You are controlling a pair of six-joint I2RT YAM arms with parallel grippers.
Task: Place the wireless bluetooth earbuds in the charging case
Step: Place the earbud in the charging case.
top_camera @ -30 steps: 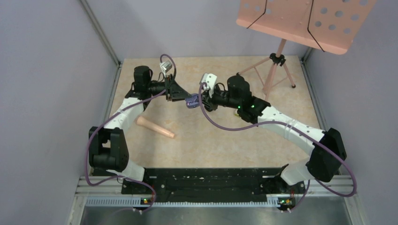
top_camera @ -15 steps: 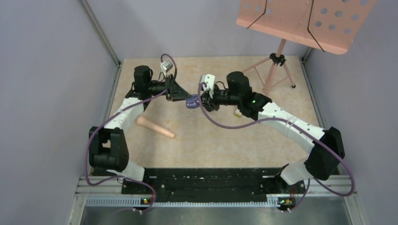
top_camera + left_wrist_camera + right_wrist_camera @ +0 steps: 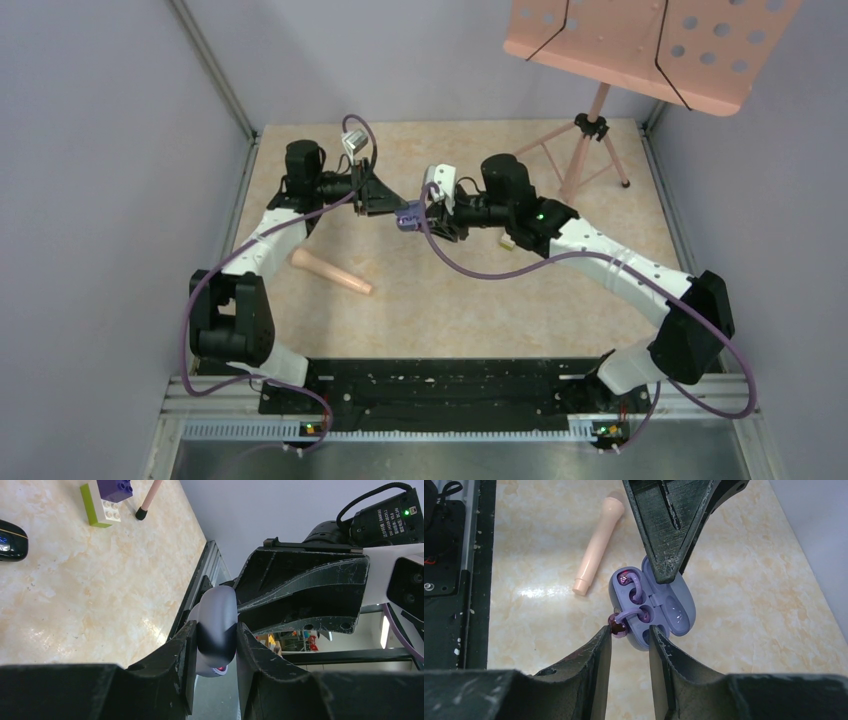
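Right wrist: left gripper (image 3: 215, 635) clamps the open charging case (image 3: 674, 611), right gripper (image 3: 630, 630) parted (purple earbud (image 3: 623, 621) overhanging its rim).

The charging case (image 3: 674, 611), an earbud (image 3: 634, 587) in it, sits between left end effector (image 3: 393, 209) and right end effector (image 3: 630, 635).
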